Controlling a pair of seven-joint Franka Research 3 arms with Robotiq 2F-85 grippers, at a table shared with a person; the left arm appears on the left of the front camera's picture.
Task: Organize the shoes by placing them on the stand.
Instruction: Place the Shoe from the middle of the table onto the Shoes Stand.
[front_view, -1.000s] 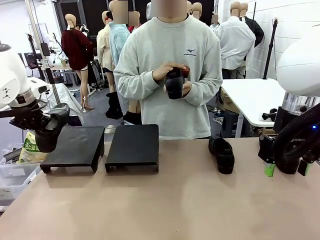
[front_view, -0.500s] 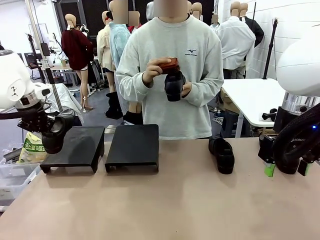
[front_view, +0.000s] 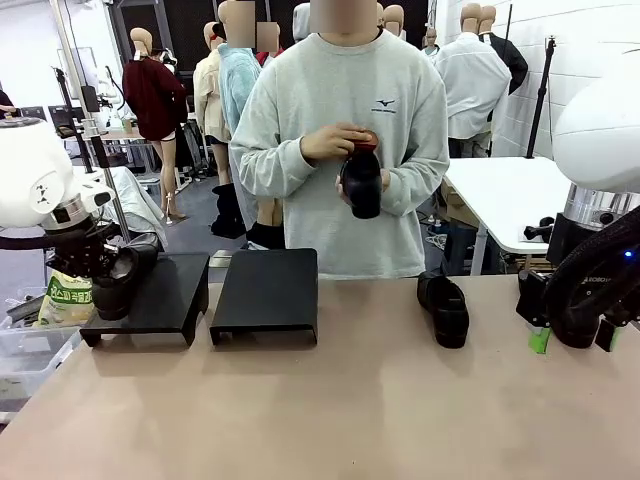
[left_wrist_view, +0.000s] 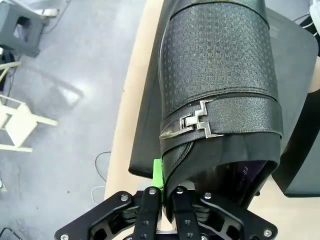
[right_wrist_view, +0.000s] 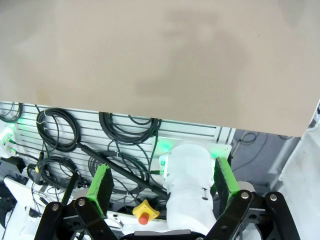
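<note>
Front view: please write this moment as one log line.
left gripper: shut on shoe at left stand | right gripper: open, empty | person: second shoe | table: third shoe

The white left arm (front_view: 35, 185) comes in from the left edge with its wrist bent downward. Its black two-finger left gripper (left_wrist_view: 166, 192) is pinched tight on the heel rim of a black textured shoe (left_wrist_view: 217, 75), with one green-padded finger (left_wrist_view: 157, 172) outside the rim and the other inside. The white right arm (front_view: 600, 110) stands folded at the right edge, and its black right gripper (right_wrist_view: 164, 175) points down past the table's near edge toward its own base, with green pads (right_wrist_view: 101, 182) spread wide apart and gripping nothing.
</note>
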